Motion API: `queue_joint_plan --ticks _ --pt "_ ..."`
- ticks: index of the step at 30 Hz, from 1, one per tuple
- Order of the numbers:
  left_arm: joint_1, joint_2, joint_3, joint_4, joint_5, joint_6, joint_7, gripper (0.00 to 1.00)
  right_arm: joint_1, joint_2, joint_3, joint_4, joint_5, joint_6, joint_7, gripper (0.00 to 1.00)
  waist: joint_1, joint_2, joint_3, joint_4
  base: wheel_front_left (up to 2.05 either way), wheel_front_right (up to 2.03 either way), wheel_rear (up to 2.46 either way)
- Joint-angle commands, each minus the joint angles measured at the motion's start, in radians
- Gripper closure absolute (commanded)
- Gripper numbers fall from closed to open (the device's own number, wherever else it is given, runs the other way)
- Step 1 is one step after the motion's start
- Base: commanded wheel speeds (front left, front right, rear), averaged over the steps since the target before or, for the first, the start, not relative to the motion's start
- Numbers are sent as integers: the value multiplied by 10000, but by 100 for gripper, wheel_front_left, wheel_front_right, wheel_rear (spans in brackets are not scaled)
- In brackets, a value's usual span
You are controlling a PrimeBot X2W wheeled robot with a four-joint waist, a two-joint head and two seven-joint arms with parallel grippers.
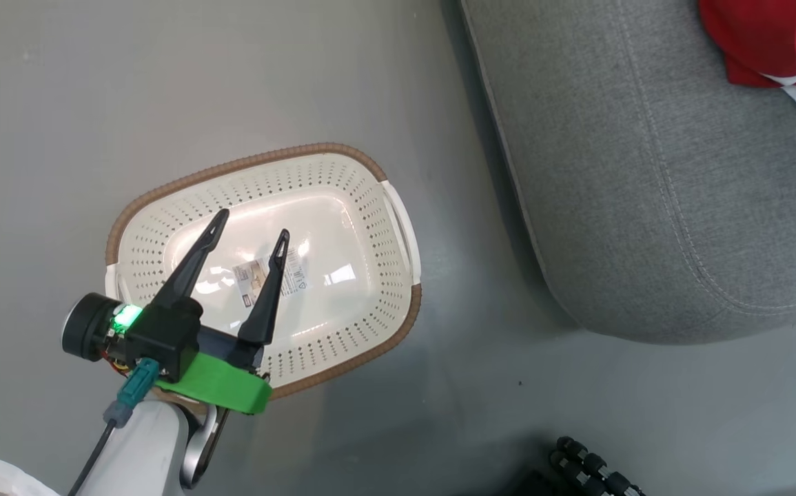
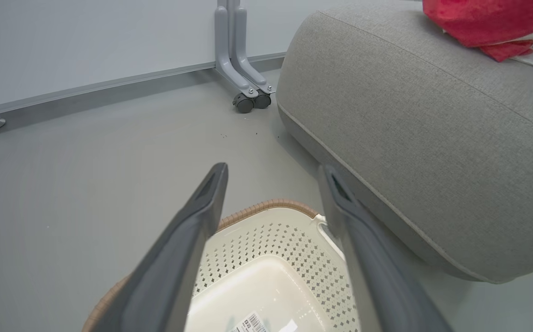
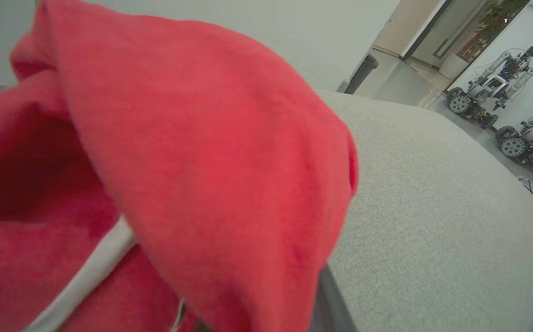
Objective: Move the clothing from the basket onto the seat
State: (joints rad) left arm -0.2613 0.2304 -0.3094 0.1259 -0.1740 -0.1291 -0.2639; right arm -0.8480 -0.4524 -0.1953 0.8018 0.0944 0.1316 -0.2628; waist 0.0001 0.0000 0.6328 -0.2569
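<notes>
The cream basket (image 1: 370,207) with its brown rim stands on the grey floor, holding nothing but a label sticker (image 1: 270,275). My left gripper (image 1: 252,225) hovers open over its inside; in the left wrist view the left gripper (image 2: 274,170) points past the basket (image 2: 289,230) toward the seat (image 2: 409,115). The grey seat (image 1: 646,172) lies to the right, with red clothing (image 1: 763,34) on its far corner. In the right wrist view the clothing (image 3: 178,138) bunches up right before the lens, draping over my right gripper's fingers and hiding them, above the seat (image 3: 432,193).
Grey wheeled stand legs (image 2: 243,60) sit against the wall behind the seat's end. A black ribbed object (image 1: 590,468) lies on the floor at the bottom edge. Other wheeled robots (image 3: 492,87) are parked far beyond the seat.
</notes>
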Motion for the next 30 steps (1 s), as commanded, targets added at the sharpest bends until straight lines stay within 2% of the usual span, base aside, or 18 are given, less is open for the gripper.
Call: queue_joint_plan --ticks 1,2,5,13,22,30 --pt "70 -45 37 10 -92 -32 -3 0 85 -103 158 53 36 -17 -29 10 -1 0 -248 -82 0 0 0" --pt "85 -104 54 41 -174 -32 -3 0 99 -161 180 176 162 -17 -29 0 -1 0 -349 -88 0 0 0" --pt "66 -226 -19 95 -291 -32 -3 0 196 -299 3 268 216 -17 -29 0 -1 0 -660 -92 0 0 0" --pt "410 -838 -213 447 -453 -32 -3 0 1036 -795 602 -234 37 -17 -29 0 -1 0 -2274 -141 0 0 0" --pt "1044 -1438 163 613 -550 -32 -4 0 2149 -1447 1119 -2191 231 -17 -27 0 -1 0 -4131 -77 0 0 0" --pt "1593 -1722 745 514 -528 -32 -3 0 3030 -1190 1402 -4630 691 -16 -29 0 -1 0 -5248 147 0 0 0"
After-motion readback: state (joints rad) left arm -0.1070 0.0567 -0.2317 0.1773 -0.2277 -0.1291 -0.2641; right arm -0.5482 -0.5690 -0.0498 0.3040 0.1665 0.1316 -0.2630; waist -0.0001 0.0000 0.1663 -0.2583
